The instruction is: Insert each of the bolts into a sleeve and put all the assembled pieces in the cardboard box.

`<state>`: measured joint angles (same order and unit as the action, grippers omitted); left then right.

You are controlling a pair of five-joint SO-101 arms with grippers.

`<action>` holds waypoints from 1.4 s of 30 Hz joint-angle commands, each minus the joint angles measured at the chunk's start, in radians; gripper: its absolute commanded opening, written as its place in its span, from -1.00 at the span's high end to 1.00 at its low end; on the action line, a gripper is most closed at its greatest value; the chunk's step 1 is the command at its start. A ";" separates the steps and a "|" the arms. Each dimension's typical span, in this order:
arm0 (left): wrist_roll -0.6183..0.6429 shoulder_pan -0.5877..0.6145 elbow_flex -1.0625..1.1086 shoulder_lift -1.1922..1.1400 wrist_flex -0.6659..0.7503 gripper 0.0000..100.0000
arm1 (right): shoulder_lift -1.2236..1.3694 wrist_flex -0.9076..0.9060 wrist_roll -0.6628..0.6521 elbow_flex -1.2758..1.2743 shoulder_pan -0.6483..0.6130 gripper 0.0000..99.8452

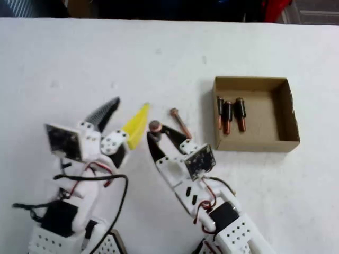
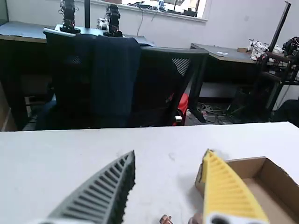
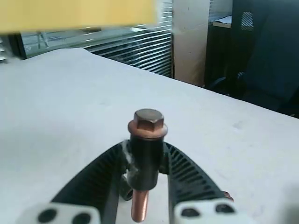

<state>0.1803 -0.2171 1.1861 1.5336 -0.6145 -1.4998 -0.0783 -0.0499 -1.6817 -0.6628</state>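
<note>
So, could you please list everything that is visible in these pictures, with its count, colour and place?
table: one, white, under everything.
box: one, brown cardboard, open top, on the table beside the right arm.
boxed pieces: three, black sleeves on copper bolts, lying side by side in the box.
loose bolt: one, copper, flat on the table between the right gripper and the box.
held piece: one, copper bolt in a black sleeve, upright in the right gripper.
chair: one, black, with dark cloth over its back, behind the table.
left gripper: one, a grey finger and a yellow finger, open, holding nothing.
right gripper: one, black fingers, shut on the held piece.
</note>
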 commanded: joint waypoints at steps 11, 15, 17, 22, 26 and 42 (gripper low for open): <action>0.002 0.358 -0.384 0.013 -0.465 0.97 | -0.018 0.024 0.008 0.051 0.137 0.97; 0.002 0.397 -0.379 0.013 -0.506 0.91 | -0.018 0.022 0.008 0.100 0.209 0.97; 0.000 0.394 -0.376 0.013 -0.543 0.96 | -0.018 -0.004 0.008 0.133 0.242 0.97; -0.074 0.397 -0.376 0.013 -0.618 0.95 | -0.018 -0.265 0.008 0.350 0.300 0.97; -0.075 0.395 -0.333 0.013 -0.628 0.95 | -0.016 -0.443 0.006 0.549 0.329 0.97; -0.101 0.367 -0.230 0.262 -0.683 0.95 | -0.005 -0.759 -0.127 1.019 0.369 0.97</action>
<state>0.1082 0.1665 0.9344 1.7515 -1.2958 -1.5029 -0.8209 -0.1634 -0.7856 -0.3023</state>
